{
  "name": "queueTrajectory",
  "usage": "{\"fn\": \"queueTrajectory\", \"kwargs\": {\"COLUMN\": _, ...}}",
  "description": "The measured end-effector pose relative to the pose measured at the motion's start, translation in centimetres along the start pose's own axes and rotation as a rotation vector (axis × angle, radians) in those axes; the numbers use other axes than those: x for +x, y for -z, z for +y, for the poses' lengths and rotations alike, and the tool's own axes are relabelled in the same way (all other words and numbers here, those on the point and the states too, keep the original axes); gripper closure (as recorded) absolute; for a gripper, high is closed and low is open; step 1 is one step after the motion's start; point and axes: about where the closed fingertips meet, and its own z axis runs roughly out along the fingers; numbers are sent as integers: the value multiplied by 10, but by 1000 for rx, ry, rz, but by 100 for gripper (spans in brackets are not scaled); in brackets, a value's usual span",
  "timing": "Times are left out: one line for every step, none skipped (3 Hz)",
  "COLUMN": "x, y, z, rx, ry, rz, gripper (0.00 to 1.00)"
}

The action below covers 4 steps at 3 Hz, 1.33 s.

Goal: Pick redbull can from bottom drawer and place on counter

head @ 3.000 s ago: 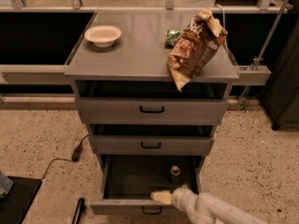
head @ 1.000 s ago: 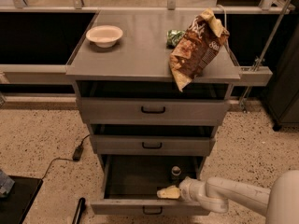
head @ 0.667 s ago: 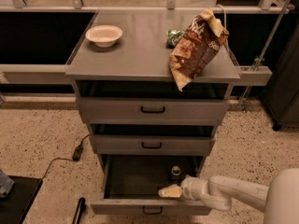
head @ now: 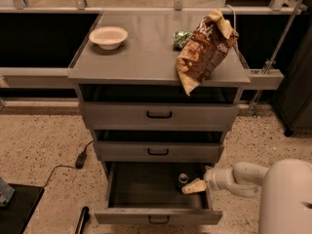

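Pincer (head: pixel 194 186) inside bottom drawer (head: pixel 127 216), above speckled floor (head: pixel 39 145).

Gripper (head: pixel 194 186) low, right-of-centre (arm (head: pixel 240 178) bent)

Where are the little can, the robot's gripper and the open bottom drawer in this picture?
redbull can (head: pixel 183 178): camera view, on its silver top.
gripper (head: pixel 191 187): camera view, on its pale tip, in the drawer just right of the can.
bottom drawer (head: pixel 127 216): camera view, on its front panel.
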Motion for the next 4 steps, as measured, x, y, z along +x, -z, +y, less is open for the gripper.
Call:
{"fn": "queueTrajectory", "kwargs": {"x": 1, "y": 0, "z": 1, "rx": -2, "ry": -2, "rz": 1, "gripper": 0}}
{"fn": "queueTrajectory", "kwargs": {"x": 1, "y": -6, "z": -5, "rx": -22, "ry": 0, "rz": -4, "gripper": 0}}
{"fn": "queueTrajectory", "kwargs": {"x": 35, "y": -29, "z": -19, "rx": -96, "ry": -15, "rz": 37, "gripper": 0}}
{"fn": "queueTrajectory", "kwargs": {"x": 108, "y": -64, "z": -20, "rx": -257, "ry": -78, "rz": 105, "gripper": 0}}
